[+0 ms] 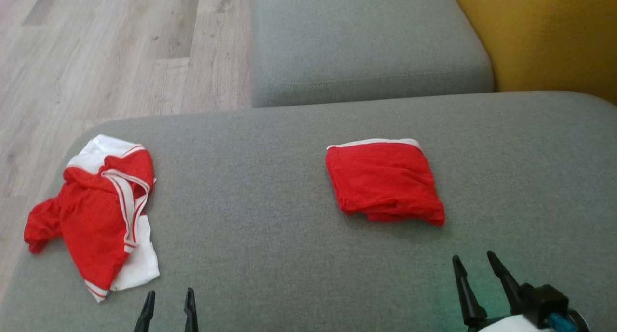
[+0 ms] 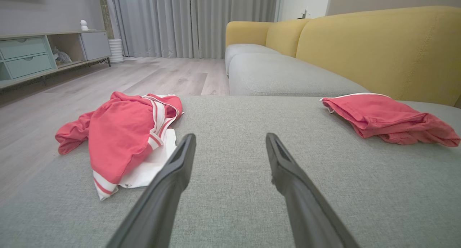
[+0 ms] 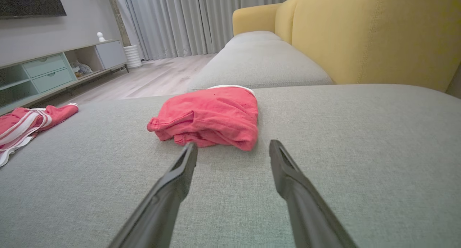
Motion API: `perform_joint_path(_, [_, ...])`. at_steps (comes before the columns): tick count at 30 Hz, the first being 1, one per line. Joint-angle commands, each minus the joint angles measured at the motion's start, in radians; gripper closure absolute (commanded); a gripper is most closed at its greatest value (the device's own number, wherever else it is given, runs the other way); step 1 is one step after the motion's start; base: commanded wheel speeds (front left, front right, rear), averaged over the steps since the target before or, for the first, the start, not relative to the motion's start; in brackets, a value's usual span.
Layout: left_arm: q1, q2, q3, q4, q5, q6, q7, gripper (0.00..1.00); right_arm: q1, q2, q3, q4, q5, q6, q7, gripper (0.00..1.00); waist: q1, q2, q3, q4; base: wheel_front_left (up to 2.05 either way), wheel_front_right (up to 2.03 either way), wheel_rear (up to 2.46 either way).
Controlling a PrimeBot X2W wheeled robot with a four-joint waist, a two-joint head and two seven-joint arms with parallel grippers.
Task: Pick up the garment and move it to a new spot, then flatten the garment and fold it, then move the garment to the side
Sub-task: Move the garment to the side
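A crumpled red and white garment (image 1: pixel 99 211) lies at the left end of the grey sofa cushion (image 1: pixel 270 187); the left wrist view has this garment (image 2: pixel 122 140) to the left of my fingers. A second red garment (image 1: pixel 383 182), folded into a square, lies right of centre, and the right wrist view puts it (image 3: pixel 212 116) just beyond my fingertips. My left gripper (image 1: pixel 168 298) is open at the cushion's near edge, right of the crumpled garment and apart from it. My right gripper (image 1: pixel 475 264) is open, short of the folded garment, empty.
A second grey seat cushion (image 1: pixel 366 43) lies beyond, with the yellow backrest (image 1: pixel 554 33) at the right. Wooden floor (image 1: pixel 96 52) drops off past the cushion's left and far edges. A low cabinet (image 2: pixel 39 57) and curtains (image 2: pixel 194 21) stand across the room.
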Motion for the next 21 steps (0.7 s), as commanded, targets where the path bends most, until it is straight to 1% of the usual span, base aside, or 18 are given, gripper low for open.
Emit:
perform_joint_path(1, [-0.055,-0.005,0.024,-0.034,-0.003,-0.003,-0.005,0.00,-0.053,-0.002,0.010,-0.019,0.010,0.007,-0.013,0.00,0.0000,0.0000,0.018,0.009,0.00,0.00,0.00])
perform_joint_path(6, [-0.074,-0.005,0.004,-0.050,-0.002,0.000,-0.005,0.00,-0.123,0.001,-0.010,0.033,0.050,0.007,-0.013,0.00,0.0000,0.0000,0.071,0.031,0.00,0.00,0.00])
perform_joint_path(10, [-0.098,-0.005,-0.030,-0.067,0.000,0.004,-0.005,0.00,-0.249,-0.009,-0.012,0.127,0.133,0.007,-0.007,0.00,0.0000,0.0000,0.129,0.060,0.00,0.00,0.00])
perform_joint_path(12, [-0.118,-0.005,-0.047,-0.078,0.001,0.007,-0.005,0.00,-0.332,-0.022,-0.008,0.181,0.194,0.007,0.035,0.00,0.0000,0.0000,0.173,0.074,0.00,0.00,0.00])
perform_joint_path(15, [-0.162,-0.005,-0.073,-0.092,-0.001,0.011,-0.005,0.00,-0.463,-0.058,-0.011,0.262,0.266,0.007,0.123,0.00,0.0000,0.0000,0.235,0.097,0.00,0.00,0.00])
perform_joint_path(18, [-0.203,-0.005,-0.099,-0.097,-0.004,0.014,-0.005,0.00,-0.570,-0.103,-0.007,0.347,0.301,0.007,0.199,0.00,0.0000,0.0000,0.282,0.119,0.00,0.00,0.00])
perform_joint_path(21, [-0.233,-0.005,-0.122,-0.096,-0.010,0.019,-0.005,0.00,-0.642,-0.137,0.004,0.432,0.318,0.007,0.259,0.00,0.0000,0.0000,0.314,0.138,0.00,0.00,0.00])
